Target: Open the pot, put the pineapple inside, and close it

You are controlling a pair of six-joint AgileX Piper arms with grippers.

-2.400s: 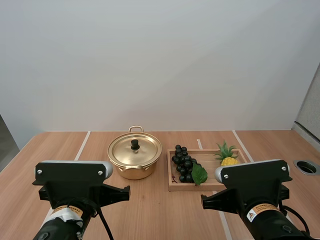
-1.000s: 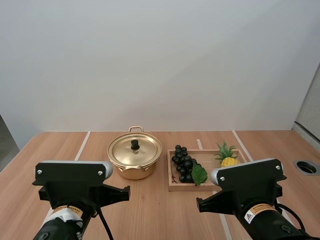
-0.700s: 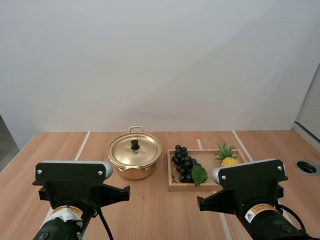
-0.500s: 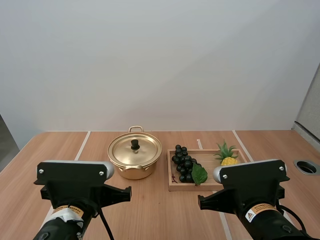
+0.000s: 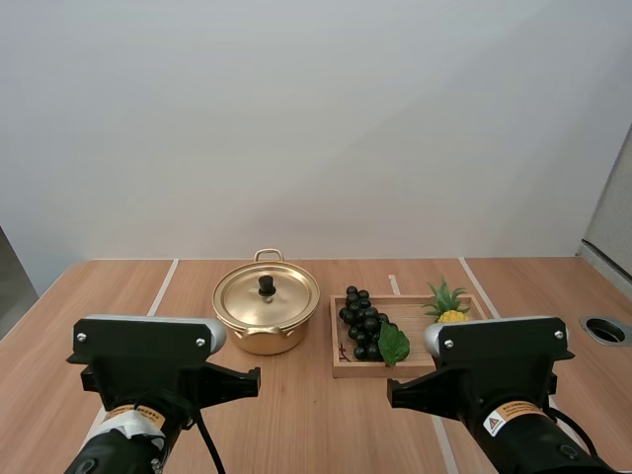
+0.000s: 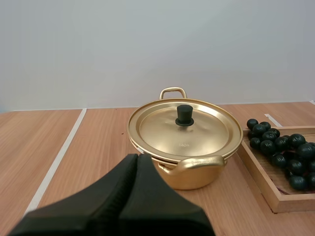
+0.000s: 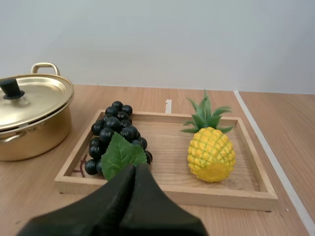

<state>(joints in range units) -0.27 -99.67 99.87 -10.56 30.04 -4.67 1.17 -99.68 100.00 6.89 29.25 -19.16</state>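
- L gripper [image 6: 137, 157]: fingers pressed together into one dark wedge, nothing held. It's low over the table [image 6: 98, 137], nose toward the pot [image 6: 202, 179], which sits just ahead and a touch to its right. Lined up for the lid job, I'd say.
- Pot's closed: lid [image 6: 197, 132] seated flat on the rim, black knob [image 6: 184, 114] upright at centre. Can't see inside w/ the lid on, so contents unknown.
- R gripper [image 7: 135, 168]: also pressed together, empty. Aimed at the wooden tray [image 7: 167, 194] right ahead of it.
- Pineapple [image 7: 210, 153]: on its side in the tray, ahead and right of the R tips, crown pointing away, apart from everything else. Clear room to pinch it.
- Same tray, ahead-left of the R tips: grapes [image 7: 115, 129] w/ a green leaf [image 7: 122, 156] at the near end. Bare wood between grapes and pineapple.
- Pot is off to the R gripper's left, beside the tray.
- Read: nothing done yet. Lid comes off first, prob. by the L arm since it's facing it.
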